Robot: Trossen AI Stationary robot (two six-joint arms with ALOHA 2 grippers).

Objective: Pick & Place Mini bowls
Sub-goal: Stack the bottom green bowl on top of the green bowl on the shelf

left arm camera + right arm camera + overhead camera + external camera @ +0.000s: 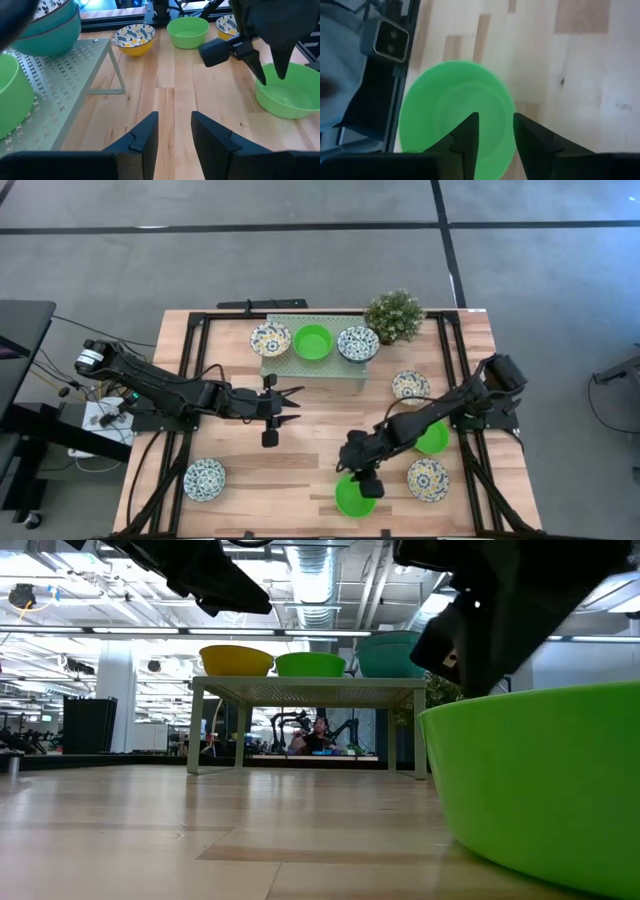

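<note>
Green mini bowl (455, 117) at counter (300, 470) front edge: right end effector (364, 485) directly above, fingers narrow, empty (pre-grasp, prob. rim pinch). Left end effector (290, 402) mid-counter, narrow, idle.

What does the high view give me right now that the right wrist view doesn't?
Only the high view shows the left gripper, open over bare wood at mid-table, the metal shelf carrying bowls, the potted plant beside it, and the patterned bowl near the front left corner.

Only the right wrist view shows the camera module mounted at the table edge next to the bowl.

Both show the right gripper, open, directly above the green bowl at the table's front edge, not gripping it.
</note>
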